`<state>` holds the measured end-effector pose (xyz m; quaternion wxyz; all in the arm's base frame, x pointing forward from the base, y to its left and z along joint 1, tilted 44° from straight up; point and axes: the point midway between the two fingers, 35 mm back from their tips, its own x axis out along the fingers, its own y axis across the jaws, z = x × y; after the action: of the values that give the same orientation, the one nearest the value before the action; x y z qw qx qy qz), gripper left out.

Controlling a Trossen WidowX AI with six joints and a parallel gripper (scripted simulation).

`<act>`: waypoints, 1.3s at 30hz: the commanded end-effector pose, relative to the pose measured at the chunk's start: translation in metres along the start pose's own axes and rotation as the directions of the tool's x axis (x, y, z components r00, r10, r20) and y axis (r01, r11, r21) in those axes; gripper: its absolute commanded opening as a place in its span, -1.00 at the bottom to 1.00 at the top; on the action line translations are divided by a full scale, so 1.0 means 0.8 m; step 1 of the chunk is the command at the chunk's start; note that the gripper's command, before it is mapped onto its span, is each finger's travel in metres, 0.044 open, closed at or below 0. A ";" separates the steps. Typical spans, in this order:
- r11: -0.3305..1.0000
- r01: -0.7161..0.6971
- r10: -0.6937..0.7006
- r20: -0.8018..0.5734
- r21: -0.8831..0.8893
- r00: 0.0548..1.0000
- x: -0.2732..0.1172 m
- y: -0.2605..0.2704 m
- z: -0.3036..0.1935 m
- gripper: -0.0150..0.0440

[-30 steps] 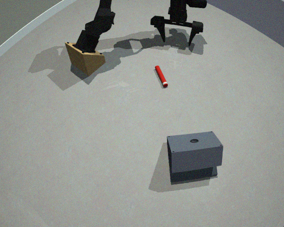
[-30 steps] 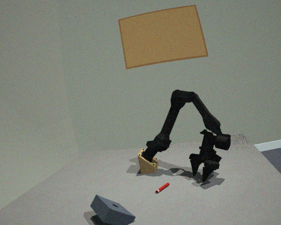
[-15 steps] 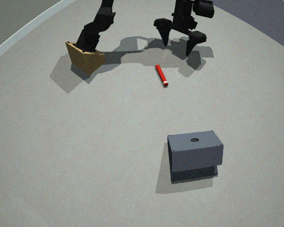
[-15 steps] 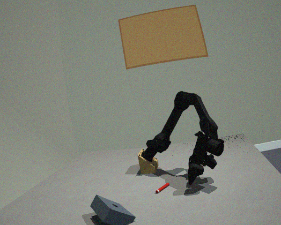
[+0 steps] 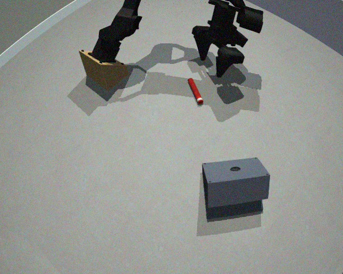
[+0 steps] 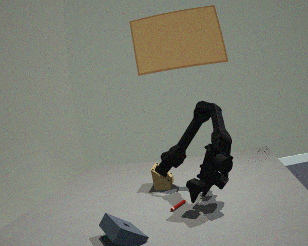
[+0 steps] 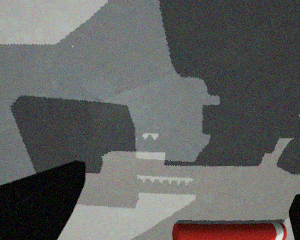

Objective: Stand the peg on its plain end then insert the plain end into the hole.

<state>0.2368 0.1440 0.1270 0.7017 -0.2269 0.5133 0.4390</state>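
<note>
The red peg [image 5: 194, 89] [image 6: 178, 205] [image 7: 225, 231] lies flat on the table, its white band near the end toward the panel block. My gripper [image 5: 210, 68] [image 6: 198, 199] is open and empty, pointing down above the table beside the peg. In the wrist view the peg shows at the bottom edge, partly cut off, with the banded end near the right finger. The grey block with the sloped panel [image 5: 222, 173] [image 6: 133, 232] stands apart from the peg. Its one hole [image 5: 235, 169] [image 6: 126, 224] shows dark and empty in the face.
The arm's tan base mount [image 5: 103, 73] [image 6: 162, 183] stands on the table [image 5: 106, 177] [image 6: 69, 211] to the left of the peg in the top view. The arm's shadows fall around the peg. A framed board [image 6: 178, 39] hangs on the wall behind.
</note>
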 end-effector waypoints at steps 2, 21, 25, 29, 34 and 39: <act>0.989 -0.029 0.029 0.001 0.146 1.000 0.001 -0.012 -0.011 1.00; 0.712 -0.148 0.141 0.067 0.687 0.988 0.000 -0.059 -0.054 1.00; 0.610 -0.173 0.160 0.093 0.773 0.983 -0.002 -0.068 -0.063 1.00; 0.497 -0.196 0.176 0.124 0.845 0.977 -0.004 -0.077 -0.073 1.00; 0.343 -0.225 0.191 0.166 0.912 0.967 -0.007 -0.087 -0.085 1.00; 0.179 -0.250 0.200 0.214 0.951 0.956 -0.010 -0.097 -0.097 1.00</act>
<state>0.2607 0.0484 0.0960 0.6417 0.3085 0.6868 0.1461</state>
